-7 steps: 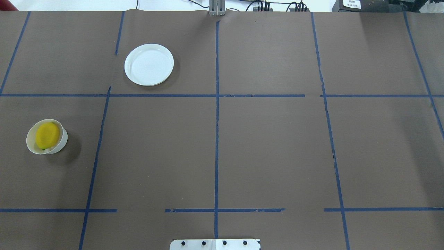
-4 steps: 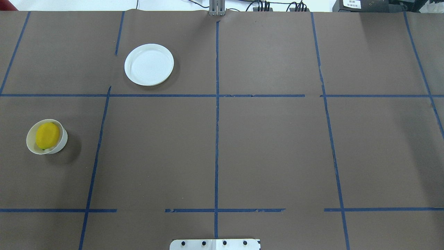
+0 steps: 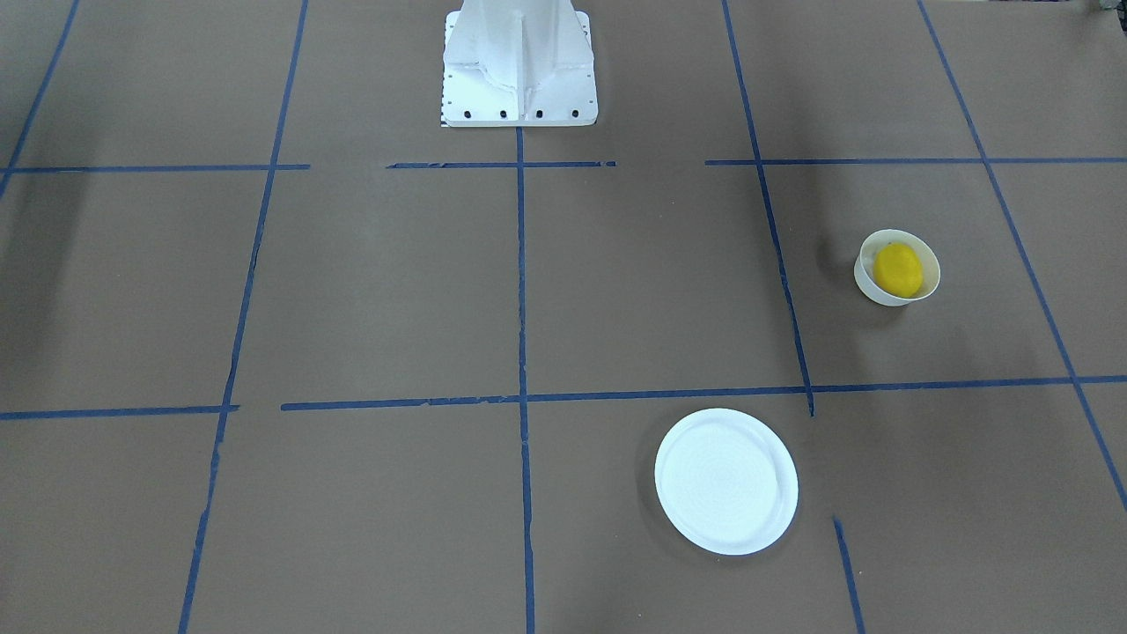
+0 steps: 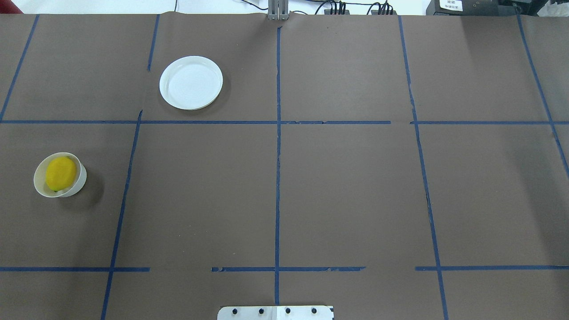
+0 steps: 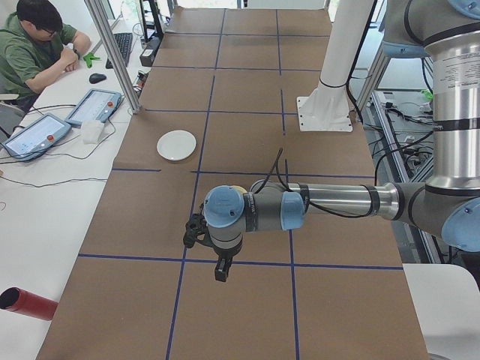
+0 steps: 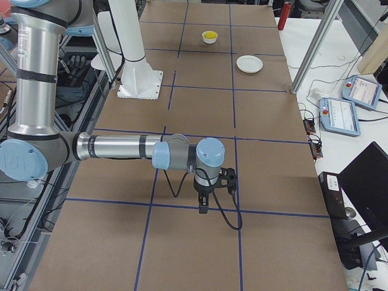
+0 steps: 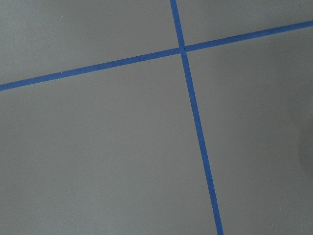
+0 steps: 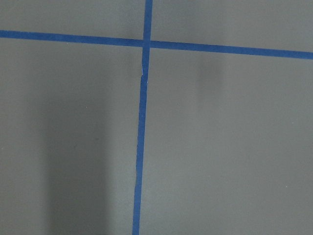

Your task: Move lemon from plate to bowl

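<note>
1. Twice, from above and from the front, finds the lemon lying inside the bowl, well apart from the bare plate.
2. Judges it light, firm, rounded, somewhat slippery; favours pinching across the narrow middle.
3. Cannot tell whether left gripper or right gripper stands spread or pressed together: seen in side views only, too small there.

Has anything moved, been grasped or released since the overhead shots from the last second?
Nothing visibly changed. The small bright yellow lemon lies in the deep off-white bowl as before, and the flat round white plate sits bare in the same spot.
</note>
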